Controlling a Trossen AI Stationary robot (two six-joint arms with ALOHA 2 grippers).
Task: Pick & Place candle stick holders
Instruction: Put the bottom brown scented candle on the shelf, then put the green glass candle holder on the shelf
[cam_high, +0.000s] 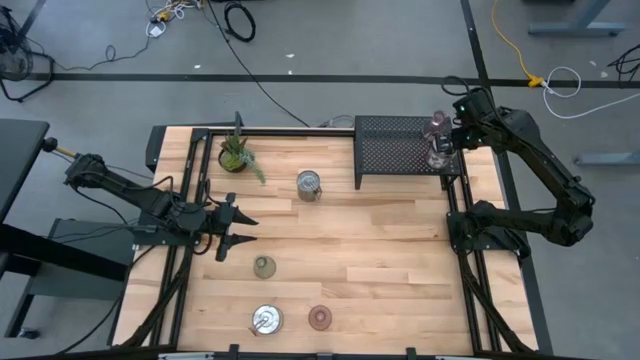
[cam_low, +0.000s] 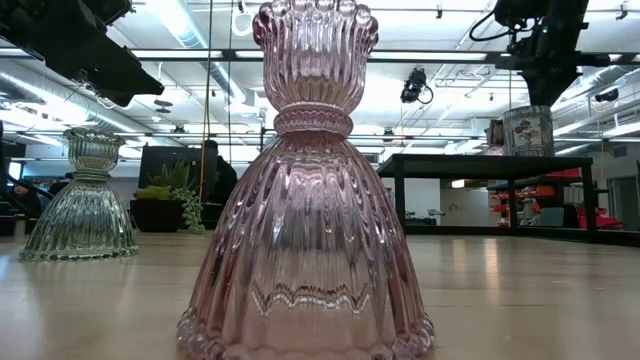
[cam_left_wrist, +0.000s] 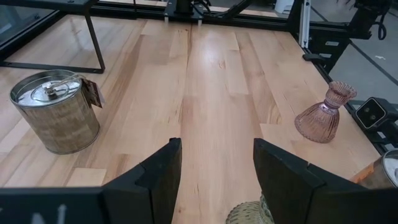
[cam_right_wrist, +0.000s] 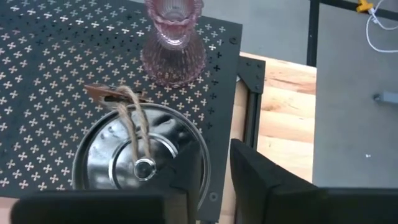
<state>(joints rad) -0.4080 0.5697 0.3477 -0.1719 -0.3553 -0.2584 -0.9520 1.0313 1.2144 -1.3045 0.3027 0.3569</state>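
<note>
On the black mesh shelf (cam_high: 400, 150) the right gripper (cam_high: 447, 140) hangs released over a silver tin (cam_right_wrist: 142, 163) beside a pink holder (cam_right_wrist: 172, 43), while the left gripper (cam_high: 232, 228) waits open near the green holder (cam_high: 264, 266).

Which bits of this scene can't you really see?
Low view: the pink ribbed glass candle holder blocks the table behind it.
Left wrist view: the olive green glass holder is cut off by the edge.
Right wrist view: the edge crops another pink glass holder on the black perforated shelf.
</note>
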